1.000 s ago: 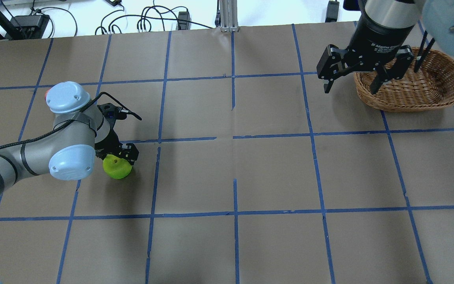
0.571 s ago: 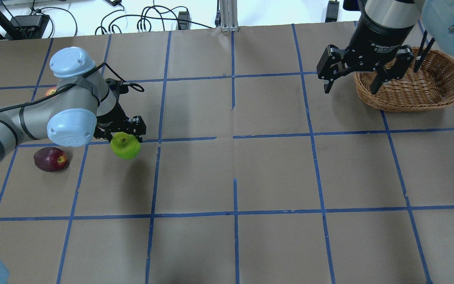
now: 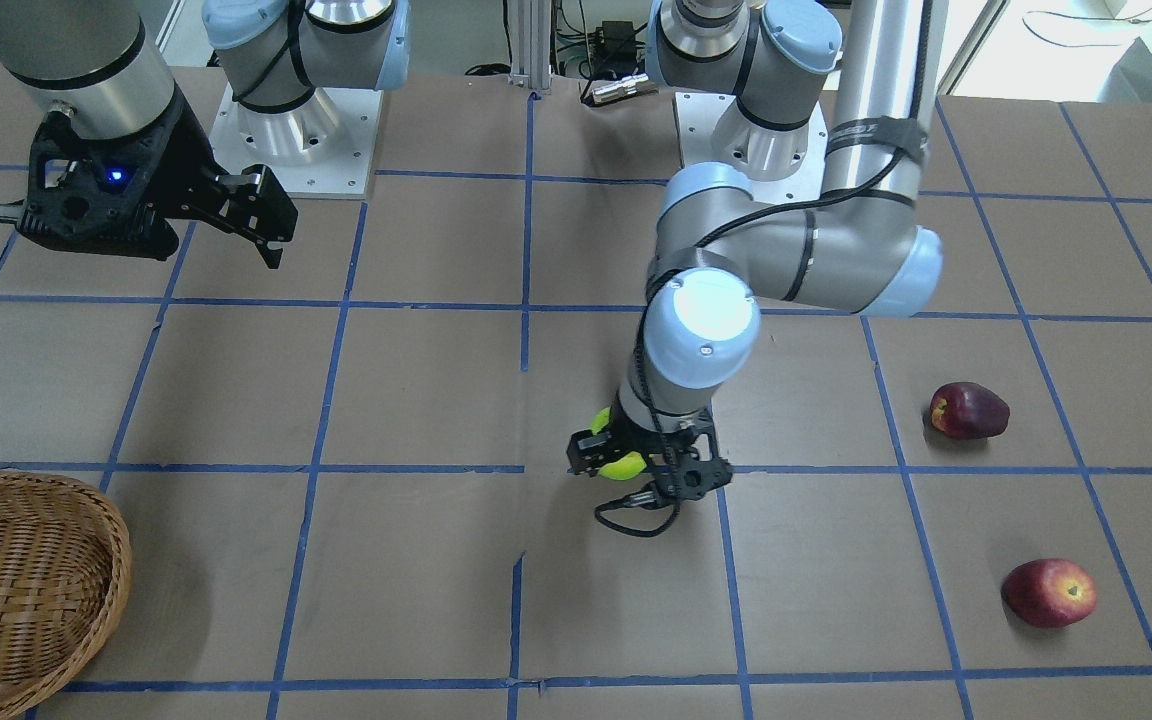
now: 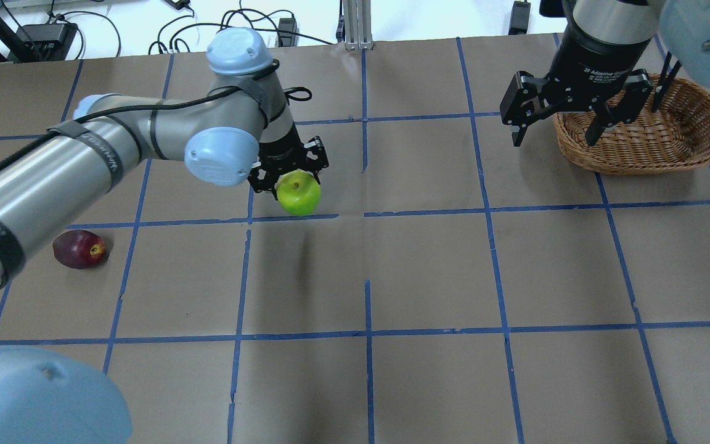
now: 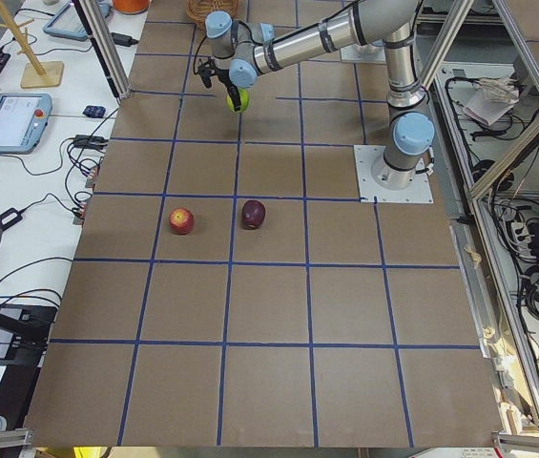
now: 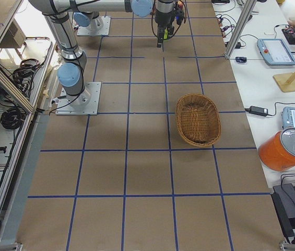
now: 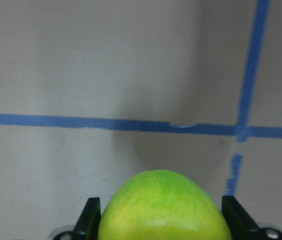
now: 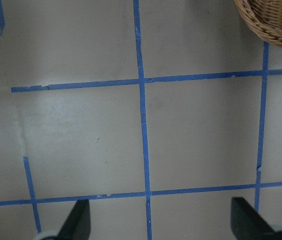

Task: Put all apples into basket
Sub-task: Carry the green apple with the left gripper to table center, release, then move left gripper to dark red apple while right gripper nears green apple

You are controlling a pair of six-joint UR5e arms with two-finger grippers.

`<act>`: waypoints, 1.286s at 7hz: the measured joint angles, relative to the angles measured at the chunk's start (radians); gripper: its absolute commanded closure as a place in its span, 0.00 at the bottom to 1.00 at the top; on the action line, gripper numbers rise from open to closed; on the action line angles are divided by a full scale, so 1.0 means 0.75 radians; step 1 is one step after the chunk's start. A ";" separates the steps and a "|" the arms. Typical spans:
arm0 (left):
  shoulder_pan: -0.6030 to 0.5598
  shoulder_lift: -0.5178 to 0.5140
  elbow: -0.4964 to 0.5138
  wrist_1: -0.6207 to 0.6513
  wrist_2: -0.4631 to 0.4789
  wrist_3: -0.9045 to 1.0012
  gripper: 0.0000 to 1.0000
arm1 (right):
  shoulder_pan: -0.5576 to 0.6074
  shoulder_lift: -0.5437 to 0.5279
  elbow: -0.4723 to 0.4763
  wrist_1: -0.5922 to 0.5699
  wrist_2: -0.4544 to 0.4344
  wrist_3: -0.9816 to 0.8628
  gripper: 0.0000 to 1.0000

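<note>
My left gripper (image 4: 290,177) is shut on the yellow-green apple (image 4: 298,196) and holds it above the table left of centre; the apple fills the bottom of the left wrist view (image 7: 163,210). The maroon apple (image 4: 77,248) lies on the table at the left. The red apple (image 3: 1048,592) lies further out at the left, hidden by my left arm in the overhead view. The wicker basket (image 4: 638,157) stands at the far right. My right gripper (image 4: 552,139) is open and empty, hovering at the basket's left edge.
The table (image 4: 429,271) is covered in brown paper with a blue tape grid. Cables and power bricks (image 4: 232,34) lie beyond the far edge. The left arm's long forearm (image 4: 84,160) stretches over the left part of the table.
My left arm has lifted the yellow-green apple and carried it rightward and away, toward the table's middle. The maroon apple came into view. The right gripper has barely moved.
</note>
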 measured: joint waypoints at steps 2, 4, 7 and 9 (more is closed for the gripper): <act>-0.127 -0.084 -0.005 0.161 -0.014 -0.158 0.00 | 0.000 0.007 0.000 -0.019 -0.001 -0.003 0.00; -0.143 -0.070 -0.014 0.180 -0.030 -0.214 0.00 | -0.002 0.042 -0.001 -0.151 0.007 -0.014 0.00; 0.042 0.105 -0.014 -0.008 -0.009 0.074 0.00 | -0.001 0.165 -0.003 -0.239 0.006 -0.002 0.00; 0.288 0.250 -0.062 -0.229 0.150 0.531 0.00 | 0.022 0.214 -0.006 -0.254 0.016 0.017 0.00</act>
